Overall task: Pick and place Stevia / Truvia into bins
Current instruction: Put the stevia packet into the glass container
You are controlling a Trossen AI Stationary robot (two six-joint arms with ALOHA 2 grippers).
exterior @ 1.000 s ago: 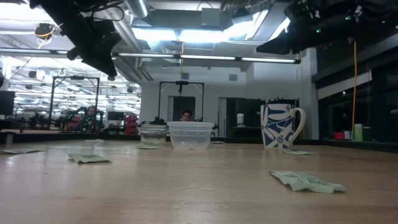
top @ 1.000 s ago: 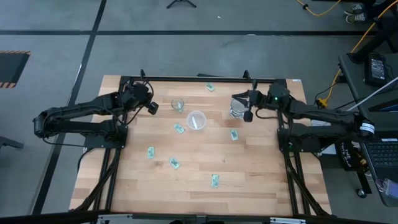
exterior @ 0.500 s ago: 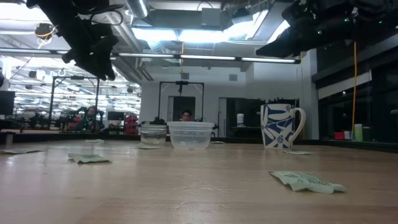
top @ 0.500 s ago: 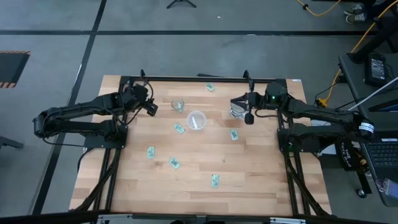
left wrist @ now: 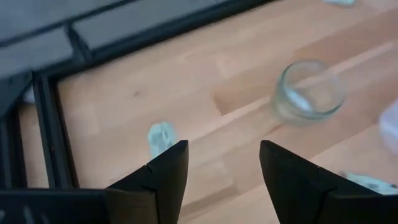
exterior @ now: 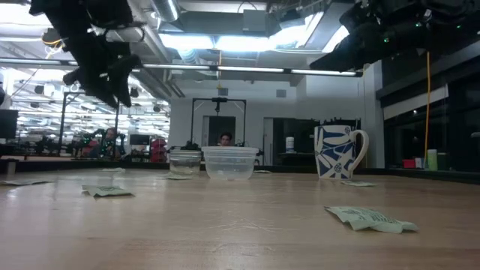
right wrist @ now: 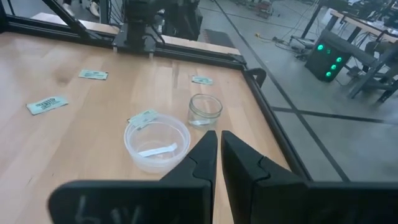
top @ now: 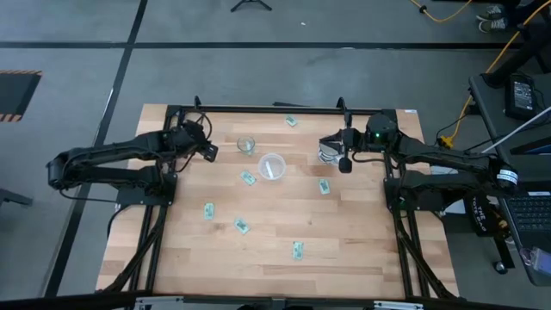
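Left gripper (left wrist: 217, 165): above the desk (top: 362, 258), outward of the small clear cup (top: 246, 145); fingers (left wrist: 163, 171) spread apart, holding nothing.
Right gripper (right wrist: 219, 152): on the wide whitish cup's (top: 272, 166) far side from the left arm, over the blue-patterned mug (exterior: 337, 151); fingers (right wrist: 202, 155) pressed together.
Wide whitish cup: just beside the small clear cup, one sachet inside (right wrist: 155, 150).
Sachets: one (top: 248, 178) beside the wide cup, others (top: 297, 250) scattered well apart from it.
One sachet (left wrist: 160, 135): near the left gripper's fingers, by the desk's edge.

Two dark, thin arms with black cables, a small green light on the right arm (top: 376, 135), a white band near its base; left gripper (left wrist: 217, 180) with black, wedge-shaped fingers (left wrist: 163, 176)
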